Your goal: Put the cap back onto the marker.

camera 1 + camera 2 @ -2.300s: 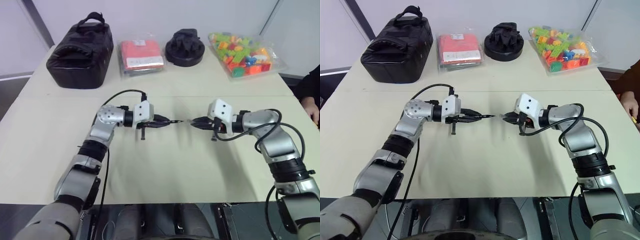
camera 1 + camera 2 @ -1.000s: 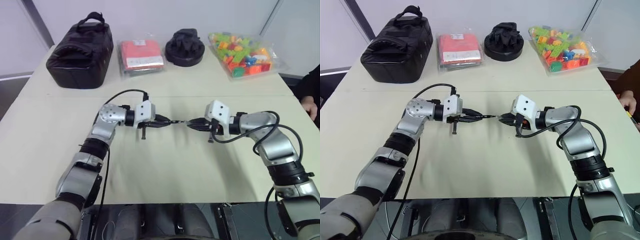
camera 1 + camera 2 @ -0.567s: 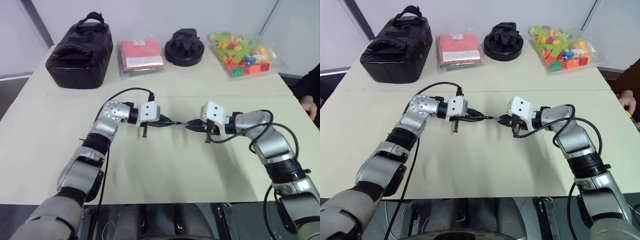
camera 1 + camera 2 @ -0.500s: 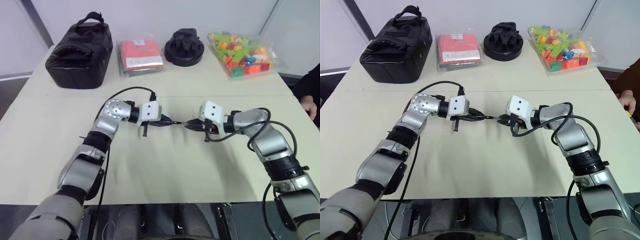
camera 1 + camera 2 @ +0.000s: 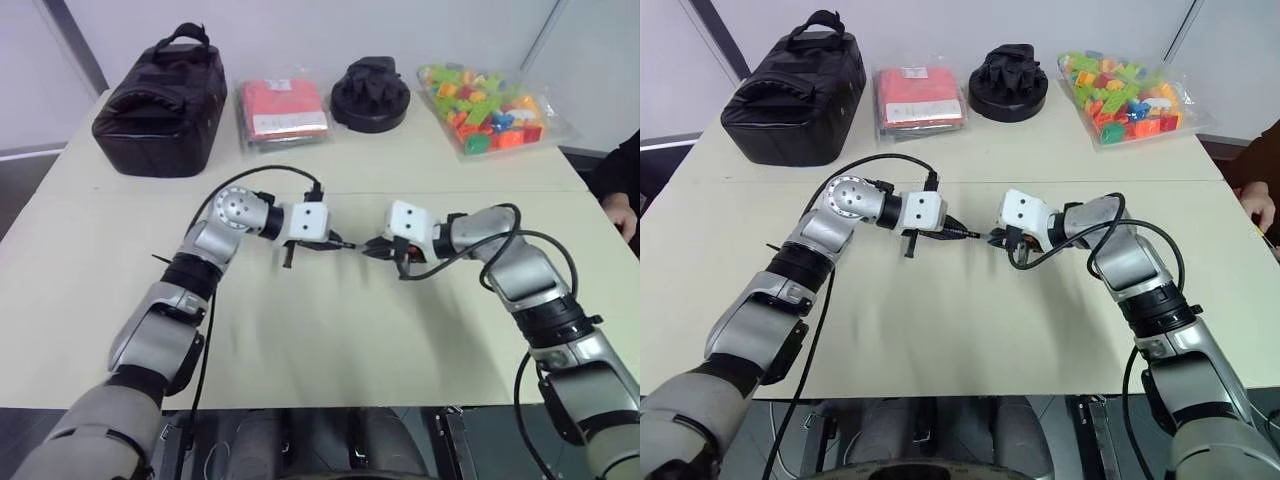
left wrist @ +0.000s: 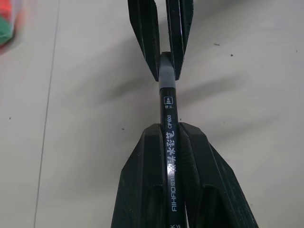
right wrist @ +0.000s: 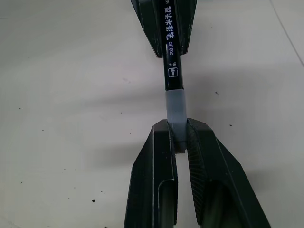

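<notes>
My left gripper (image 6: 170, 130) is shut on the marker (image 6: 169, 142), a thin dark stick with white lettering. It holds the marker roughly level above the middle of the table. My right gripper (image 7: 176, 128) faces it and is shut on the light grey cap (image 7: 175, 111). The cap sits over the marker's end and meets the dark body with no gap. From the head, the left gripper (image 5: 335, 243) and right gripper (image 5: 372, 247) stand almost tip to tip.
Along the far edge of the beige table (image 5: 330, 330) lie a black bag (image 5: 160, 100), a red packet (image 5: 283, 112), a black round object (image 5: 370, 95) and a clear bag of coloured bricks (image 5: 485, 108). A person's hand (image 5: 628, 215) shows at the right edge.
Both grippers have drawn together toward the table's middle. The small gap between marker tip and cap has closed, and the cap now sits on the marker's end.
</notes>
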You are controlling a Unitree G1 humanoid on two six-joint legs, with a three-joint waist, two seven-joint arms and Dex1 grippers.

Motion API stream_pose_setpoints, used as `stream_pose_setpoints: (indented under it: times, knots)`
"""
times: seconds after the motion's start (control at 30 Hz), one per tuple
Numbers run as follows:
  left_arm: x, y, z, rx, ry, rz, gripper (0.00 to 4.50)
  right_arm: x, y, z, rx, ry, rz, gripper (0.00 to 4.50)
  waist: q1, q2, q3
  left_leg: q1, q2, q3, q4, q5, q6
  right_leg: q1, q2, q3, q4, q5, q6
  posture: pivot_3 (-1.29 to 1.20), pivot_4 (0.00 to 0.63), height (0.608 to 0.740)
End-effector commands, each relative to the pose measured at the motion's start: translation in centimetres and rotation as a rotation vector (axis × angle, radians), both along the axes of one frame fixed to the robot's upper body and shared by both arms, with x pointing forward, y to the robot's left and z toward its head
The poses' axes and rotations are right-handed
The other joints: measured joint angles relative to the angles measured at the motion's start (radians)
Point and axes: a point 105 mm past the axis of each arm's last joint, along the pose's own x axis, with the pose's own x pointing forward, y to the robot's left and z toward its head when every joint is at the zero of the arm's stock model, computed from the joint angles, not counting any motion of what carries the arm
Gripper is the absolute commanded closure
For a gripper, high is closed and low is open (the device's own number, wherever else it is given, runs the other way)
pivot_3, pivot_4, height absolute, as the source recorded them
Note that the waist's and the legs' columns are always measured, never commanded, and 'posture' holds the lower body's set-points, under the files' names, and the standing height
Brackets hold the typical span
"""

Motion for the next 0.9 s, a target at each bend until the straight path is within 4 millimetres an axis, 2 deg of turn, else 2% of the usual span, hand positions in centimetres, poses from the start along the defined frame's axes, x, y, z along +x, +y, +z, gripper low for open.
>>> stream_pose_setpoints:
  times: [0.03,0.2,0.33,0.63,0.9]
  knots:
    - [-1.1,-2.5,1.3,-0.053,-0.049,-0.089,4.50,-0.7,2.9,3.3,0.061,-0.109,0.101,4.44,0.000,0.000,0.000,0.000,0.000,0.000,0.000,0.000,0.000,0.000,0.000,0.000,0.000,0.000,0.000,0.00,0.150,0.740]
    - [-1.3,-3.0,1.6,-0.104,-0.032,-0.097,4.50,-1.2,4.6,4.0,0.098,-0.117,0.138,4.44,-0.001,0.000,0.000,0.000,0.000,0.000,0.000,0.000,0.000,0.000,0.000,0.000,0.000,0.000,0.000,0.00,0.150,0.740]
    - [-1.5,-3.4,2.2,-0.158,-0.023,-0.105,4.50,-1.2,5.1,3.9,0.118,-0.110,0.145,4.44,-0.001,0.000,0.000,0.000,0.000,0.000,0.000,0.000,0.000,0.000,0.000,0.000,0.000,0.000,0.000,0.00,0.150,0.740]
    - [-1.7,-3.3,2.7,-0.211,-0.005,-0.115,4.50,-1.3,4.6,3.5,0.124,-0.100,0.147,4.44,-0.001,0.000,0.000,0.000,0.000,0.000,0.000,0.000,0.000,0.000,0.000,0.000,0.000,0.000,0.000,0.00,0.150,0.740]
    - [-1.5,-2.8,1.8,-0.164,-0.012,-0.101,4.50,-1.0,4.0,3.5,0.088,-0.110,0.146,4.44,0.000,0.000,0.000,0.000,0.000,0.000,0.000,0.000,0.000,0.000,0.000,0.000,0.000,0.000,0.000,0.00,0.150,0.740]
